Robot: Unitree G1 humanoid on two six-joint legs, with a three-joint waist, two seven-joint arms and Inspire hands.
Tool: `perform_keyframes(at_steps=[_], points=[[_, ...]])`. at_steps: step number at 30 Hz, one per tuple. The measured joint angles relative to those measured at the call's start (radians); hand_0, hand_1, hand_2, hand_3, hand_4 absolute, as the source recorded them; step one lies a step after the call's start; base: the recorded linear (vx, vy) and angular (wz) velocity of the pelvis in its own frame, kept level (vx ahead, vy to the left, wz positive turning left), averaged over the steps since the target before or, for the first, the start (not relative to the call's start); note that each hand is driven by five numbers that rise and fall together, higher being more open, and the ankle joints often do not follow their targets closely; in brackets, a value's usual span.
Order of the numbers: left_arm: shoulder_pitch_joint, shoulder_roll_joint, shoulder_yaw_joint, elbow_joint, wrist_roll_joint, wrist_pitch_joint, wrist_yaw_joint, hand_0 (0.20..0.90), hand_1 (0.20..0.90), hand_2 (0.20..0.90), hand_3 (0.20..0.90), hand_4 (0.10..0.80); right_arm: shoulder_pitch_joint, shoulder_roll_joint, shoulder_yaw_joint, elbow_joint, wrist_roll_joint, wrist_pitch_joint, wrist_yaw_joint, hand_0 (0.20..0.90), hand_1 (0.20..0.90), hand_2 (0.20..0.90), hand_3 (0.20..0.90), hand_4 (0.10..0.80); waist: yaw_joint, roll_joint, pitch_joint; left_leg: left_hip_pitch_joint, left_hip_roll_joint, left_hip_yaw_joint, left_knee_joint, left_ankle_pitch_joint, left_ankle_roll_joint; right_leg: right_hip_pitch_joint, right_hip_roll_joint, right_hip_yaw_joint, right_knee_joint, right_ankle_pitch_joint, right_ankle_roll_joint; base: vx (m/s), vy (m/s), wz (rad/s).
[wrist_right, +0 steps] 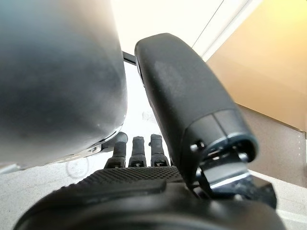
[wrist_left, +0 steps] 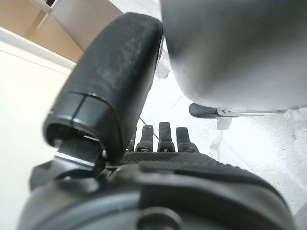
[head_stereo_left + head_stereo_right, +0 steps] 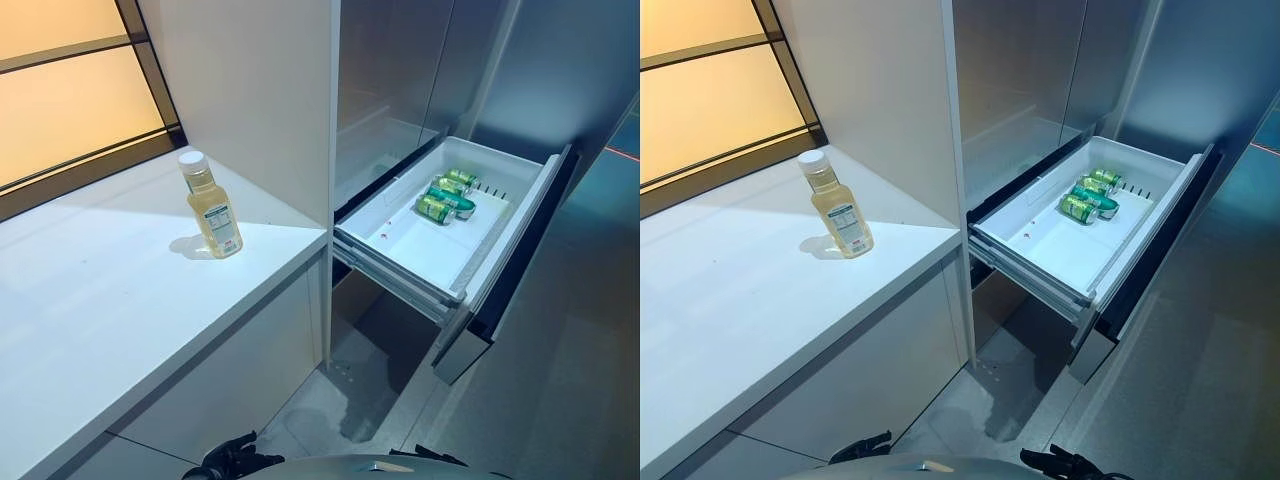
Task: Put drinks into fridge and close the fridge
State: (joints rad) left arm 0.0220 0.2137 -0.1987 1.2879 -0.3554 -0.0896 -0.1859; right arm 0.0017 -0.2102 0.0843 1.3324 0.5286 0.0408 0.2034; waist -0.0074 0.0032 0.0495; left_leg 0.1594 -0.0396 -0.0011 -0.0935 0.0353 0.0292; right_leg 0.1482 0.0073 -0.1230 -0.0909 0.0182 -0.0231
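Observation:
A bottle (image 3: 211,206) of pale yellow drink with a white cap stands upright on the white counter (image 3: 100,300). To its right the fridge's white drawer (image 3: 400,255) is pulled out, with green cans (image 3: 446,194) lying at its far end. My left hand (image 3: 235,459) hangs low at the bottom edge, well below the counter and away from the bottle. In the left wrist view its fingers (image 2: 165,136) are straight and hold nothing. My right hand (image 3: 1065,463) hangs low too. In the right wrist view its fingers (image 1: 136,148) are straight and empty.
A white cabinet wall (image 3: 250,90) rises between the counter and the fridge's silver upper doors (image 3: 400,80). An amber window panel (image 3: 60,80) runs behind the counter. Grey floor (image 3: 560,380) lies in front of the drawer, with a dark stain (image 3: 350,395) under it.

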Motion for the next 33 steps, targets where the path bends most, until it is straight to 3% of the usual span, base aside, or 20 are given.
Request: perform_keyframes(at_steps=[13, 18, 22, 26, 30, 33], points=[[0.002, -0.003, -0.001, 0.0, 0.016, -0.007, 0.052, 0.9, 0.9, 0.9, 0.9, 0.8, 0.001, 0.0, 0.004, 0.002, 0.0, 0.0, 0.0, 0.9, 0.9, 0.9, 0.9, 0.8, 0.0, -0.001, -0.01, 0.001, 0.0, 0.0, 0.0, 0.0, 0.0, 0.001, 0.0, 0.001, 0.0, 0.0, 0.0, 0.0, 0.0, 0.0], [0.002, -0.003, -0.005, -0.001, 0.061, -0.062, 0.044, 0.9, 0.9, 0.9, 0.9, 0.8, 0.001, 0.0, 0.009, 0.002, 0.0, 0.001, 0.0, 0.9, 0.9, 0.9, 0.9, 0.8, -0.001, -0.002, -0.012, 0.001, 0.0, 0.003, 0.0, 0.0, 0.0, -0.001, 0.0, 0.002, 0.0, 0.0, 0.0, 0.0, 0.0, 0.0], [0.003, 0.001, -0.025, -0.034, 0.034, -0.111, -0.047, 0.9, 0.9, 0.9, 0.9, 0.8, 0.001, -0.002, 0.009, -0.002, -0.002, 0.008, 0.0, 0.9, 0.9, 0.9, 0.9, 0.8, -0.001, 0.0, -0.011, 0.0, 0.0, 0.003, 0.0, 0.0, 0.0, -0.002, 0.0, 0.003, 0.0, 0.0, 0.0, -0.009, 0.005, 0.0], [0.006, 0.028, -0.078, -0.189, -0.017, -0.106, -0.212, 0.9, 0.9, 0.9, 0.9, 0.8, -0.004, -0.008, 0.008, -0.006, -0.004, 0.028, 0.0, 0.9, 0.9, 0.9, 0.9, 0.8, 0.0, 0.007, -0.009, -0.007, 0.0, 0.002, 0.0, 0.002, 0.002, -0.008, 0.0, 0.004, 0.0, 0.0, 0.0, -0.004, 0.008, 0.0], [-0.009, 0.057, -0.092, -0.359, -0.089, 0.054, -0.423, 0.9, 0.9, 0.9, 0.9, 0.8, -0.004, -0.02, 0.008, -0.042, -0.021, 0.048, 0.002, 0.9, 0.9, 0.9, 0.9, 0.8, -0.009, 0.027, -0.006, -0.01, -0.001, 0.003, 0.0, 0.002, 0.002, -0.013, 0.0, 0.005, 0.0, 0.0, 0.0, -0.004, 0.04, -0.01], [-0.01, 0.115, -0.118, -0.546, -0.138, 0.2, -0.562, 0.9, 0.9, 0.9, 0.9, 0.8, -0.003, -0.032, 0.008, -0.068, -0.037, 0.053, 0.003, 0.9, 0.9, 0.9, 0.9, 0.8, -0.017, 0.046, 0.005, -0.01, 0.0, 0.005, 0.0, 0.003, 0.003, -0.013, 0.0, 0.006, 0.0, 0.0, 0.0, 0.0, 0.0, 0.0]])
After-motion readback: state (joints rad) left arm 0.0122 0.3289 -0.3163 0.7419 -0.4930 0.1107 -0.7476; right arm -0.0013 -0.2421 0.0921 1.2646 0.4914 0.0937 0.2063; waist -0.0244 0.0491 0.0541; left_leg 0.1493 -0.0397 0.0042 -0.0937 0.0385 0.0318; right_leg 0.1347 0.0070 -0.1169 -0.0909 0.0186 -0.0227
